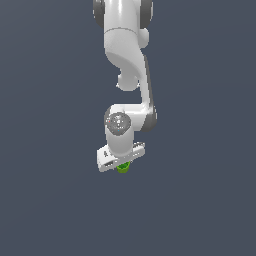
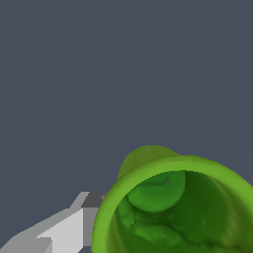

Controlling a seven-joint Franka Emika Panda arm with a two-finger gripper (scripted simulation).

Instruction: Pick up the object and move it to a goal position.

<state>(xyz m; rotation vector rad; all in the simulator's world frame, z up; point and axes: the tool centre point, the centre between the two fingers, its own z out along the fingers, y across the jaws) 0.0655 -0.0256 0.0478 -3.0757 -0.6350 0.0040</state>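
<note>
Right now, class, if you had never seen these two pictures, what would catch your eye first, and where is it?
The white arm reaches down the middle of the exterior view over a plain dark surface. A bright green cup peeks out under its end effector. In the wrist view that hollow cup fills a corner, with a pale finger beside it.

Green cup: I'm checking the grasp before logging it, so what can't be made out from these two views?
- Exterior view: the green cup is mostly hidden under the gripper; finger contact unseen.
- Wrist view: cup cut off by the frame edge; only one finger shows.
</note>
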